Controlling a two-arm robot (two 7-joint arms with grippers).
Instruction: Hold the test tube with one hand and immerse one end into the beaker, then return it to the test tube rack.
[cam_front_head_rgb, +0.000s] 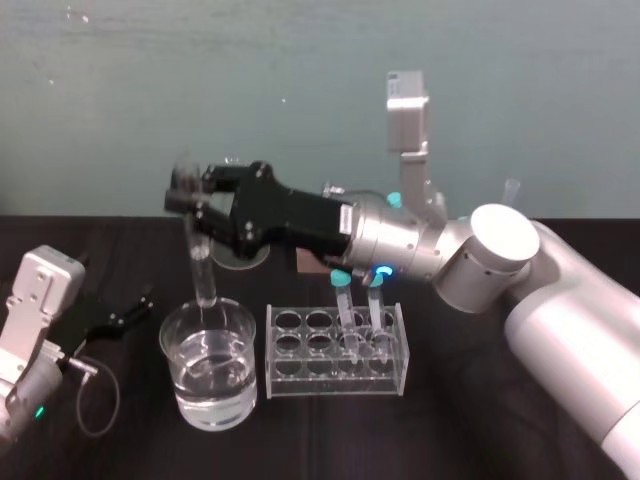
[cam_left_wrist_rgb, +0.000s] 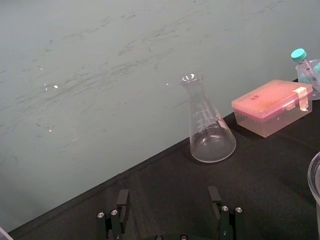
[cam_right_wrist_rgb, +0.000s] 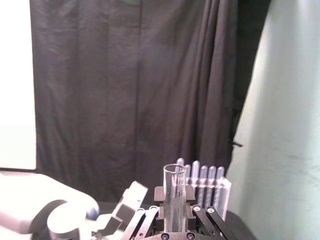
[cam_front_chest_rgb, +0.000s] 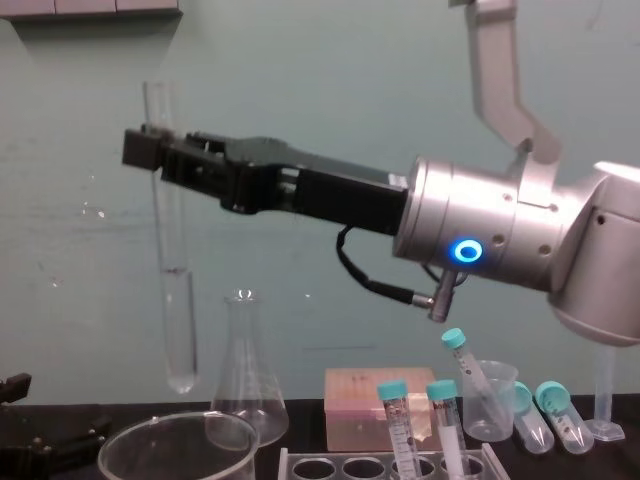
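1. Grips the tube (cam_front_chest_rgb: 172, 270) near its open top in the right gripper (cam_front_chest_rgb: 152, 150), with jaws closed on the glass.
2. Reaches leftward over the rack (cam_front_head_rgb: 330, 385) and hangs the tube nearly upright, round end down, above the beaker (cam_front_head_rgb: 172, 370).
3. Leaves that round end just over the beaker's rim in the chest view, clear of the liquid (cam_front_head_rgb: 210, 378) inside.
4. Parks the left gripper (cam_left_wrist_rgb: 168, 192) low over the black table (cam_front_head_rgb: 450, 440), left of the beaker, with jaws spread wide and holding nothing.
5. Shows the rack just right of the beaker, with two teal-capped tubes (cam_front_head_rgb: 347, 305) leaning in its right-hand holes.
6. Sets a flask (cam_left_wrist_rgb: 207, 125) and a pink box (cam_left_wrist_rgb: 272, 107) farther back, by the wall (cam_left_wrist_rgb: 100, 75).
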